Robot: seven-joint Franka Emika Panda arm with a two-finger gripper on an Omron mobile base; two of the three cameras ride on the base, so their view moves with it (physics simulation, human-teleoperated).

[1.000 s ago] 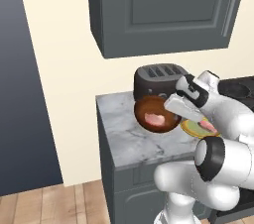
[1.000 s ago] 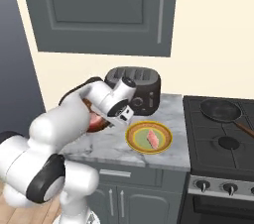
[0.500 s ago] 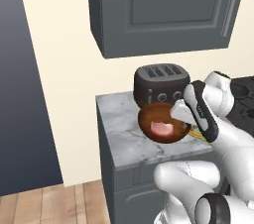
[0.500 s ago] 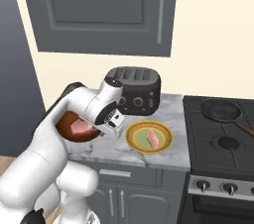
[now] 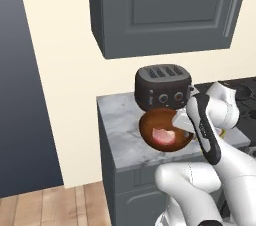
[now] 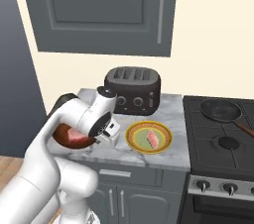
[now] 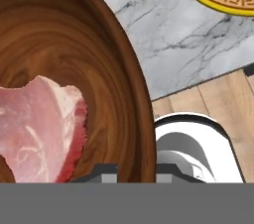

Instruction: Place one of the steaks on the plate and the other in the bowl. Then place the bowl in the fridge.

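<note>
The dark reddish-brown wooden bowl [image 5: 159, 122] hangs low over the front part of the marble counter [image 5: 120, 130], with one pinkish steak [image 5: 162, 136] inside. My gripper [image 7: 136, 171] is shut on the bowl's right rim, one fingertip inside the wall and one outside. From the hand view, the steak [image 7: 39, 129] lies against the bowl's [image 7: 74, 44] floor. The other steak [image 6: 154, 140] rests on the yellow-rimmed plate [image 6: 136, 141] to the right of the bowl [image 6: 62, 134]. The fridge's doors are out of view.
A black toaster [image 5: 162, 87] stands just behind the bowl. Right of the counter is a stove with a black frying pan [image 6: 221, 110]. A grey wall cabinet [image 5: 165, 10] hangs overhead. A tall dark surface [image 5: 25, 95] rises left of the counter, beyond a gap of wooden floor [image 5: 55, 205].
The gripper has carried the bowl with its steak left and toward the counter's front edge, away from the plate. The plate and its steak have stayed put.
</note>
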